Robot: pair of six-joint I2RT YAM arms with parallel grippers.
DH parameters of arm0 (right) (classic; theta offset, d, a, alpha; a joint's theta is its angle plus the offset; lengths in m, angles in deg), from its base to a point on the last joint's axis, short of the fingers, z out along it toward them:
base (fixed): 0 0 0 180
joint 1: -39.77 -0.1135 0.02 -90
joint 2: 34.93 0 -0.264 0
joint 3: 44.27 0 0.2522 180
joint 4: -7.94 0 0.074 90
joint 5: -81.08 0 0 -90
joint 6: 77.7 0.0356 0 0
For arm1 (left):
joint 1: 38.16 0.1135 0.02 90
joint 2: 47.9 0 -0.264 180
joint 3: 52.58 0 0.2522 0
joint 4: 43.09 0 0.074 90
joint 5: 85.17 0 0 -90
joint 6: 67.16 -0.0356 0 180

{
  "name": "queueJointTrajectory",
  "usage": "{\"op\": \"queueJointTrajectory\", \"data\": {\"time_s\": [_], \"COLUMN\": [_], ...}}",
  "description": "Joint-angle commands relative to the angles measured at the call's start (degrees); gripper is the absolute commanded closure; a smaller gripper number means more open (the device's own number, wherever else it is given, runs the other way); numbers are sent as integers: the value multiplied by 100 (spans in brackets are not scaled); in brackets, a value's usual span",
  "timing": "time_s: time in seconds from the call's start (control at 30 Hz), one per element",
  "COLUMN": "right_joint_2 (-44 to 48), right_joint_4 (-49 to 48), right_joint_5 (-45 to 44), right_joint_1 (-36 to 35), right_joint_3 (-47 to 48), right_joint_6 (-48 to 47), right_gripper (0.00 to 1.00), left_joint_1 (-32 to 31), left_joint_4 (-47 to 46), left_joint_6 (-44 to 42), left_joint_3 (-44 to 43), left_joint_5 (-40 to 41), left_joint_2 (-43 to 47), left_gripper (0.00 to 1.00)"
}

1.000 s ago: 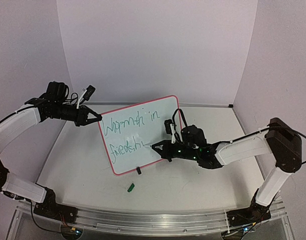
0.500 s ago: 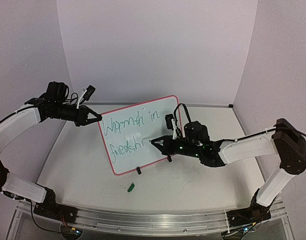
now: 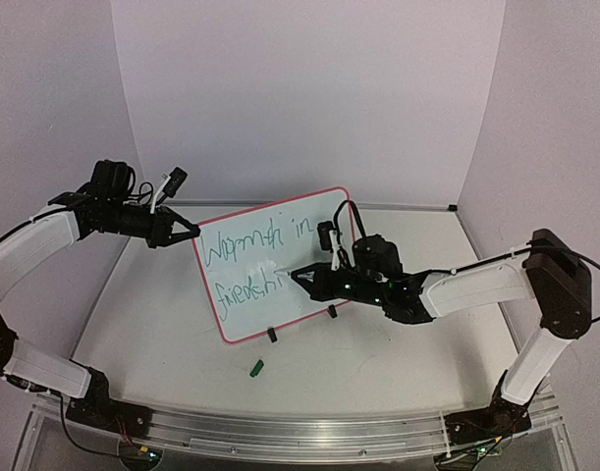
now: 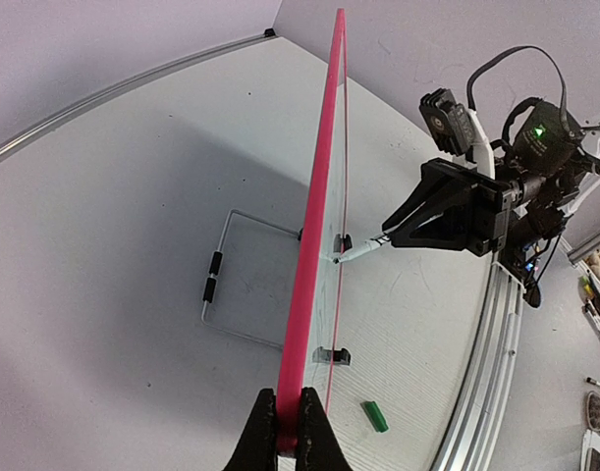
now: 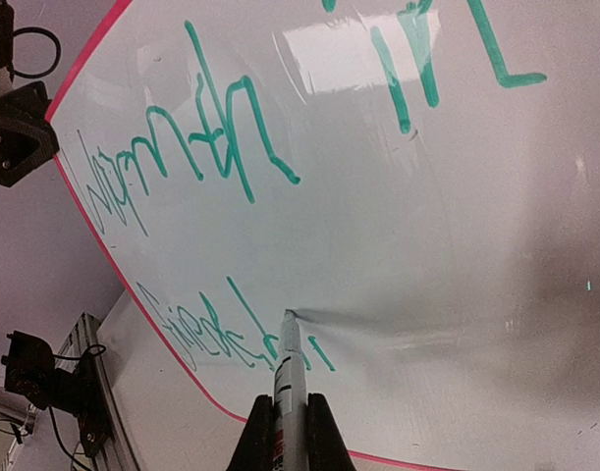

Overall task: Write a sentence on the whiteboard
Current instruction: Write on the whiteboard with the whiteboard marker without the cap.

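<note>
My right gripper [image 5: 288, 402] is closed tight on the marker [image 5: 284, 365]. Its tip touches the whiteboard [image 3: 268, 316] right at the end of the lower line. The sentence [image 3: 236, 247] runs in green script over two lines. On the other side, my left gripper [image 4: 286, 397] is pinched shut on the whiteboard's pink frame near its upper left corner. The whiteboard stands upright mid-table [image 3: 398, 368]. A small green cap [image 3: 257, 369] lies just in front of it.

The marker [image 3: 300, 275] higher up the whiteboard [image 3: 270, 316].

Soft even light, faint glare on whiteboard [image 5: 398, 226]
</note>
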Motion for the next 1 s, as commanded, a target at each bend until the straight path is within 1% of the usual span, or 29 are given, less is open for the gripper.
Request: {"op": "queueJointTrajectory", "data": {"time_s": [0.0, 0.13, 0.3, 0.43, 0.97], "right_joint_2": [-88, -35, 355, 551, 125], "right_joint_4": [-26, -43, -281, -261, -235], "right_joint_5": [-287, -340, -266, -366, -160], "right_joint_1": [-23, -20, -18, -18, 174], "right_joint_3": [186, 137, -171, -340, -213], "right_joint_6": [-8, -7, -126, -135, 39], "right_gripper": [100, 100, 100, 100, 100], "left_joint_1": [-257, -258, -267, -273, -285], "left_joint_4": [573, 570, 572, 573, 578], "left_joint_6": [-171, -174, -170, -172, -174], "left_joint_3": [139, 133, 138, 137, 138], "left_joint_5": [275, 277, 276, 277, 303], "left_joint_2": [-230, -249, -242, -247, -244], "left_gripper": [100, 100, 100, 100, 100]}}
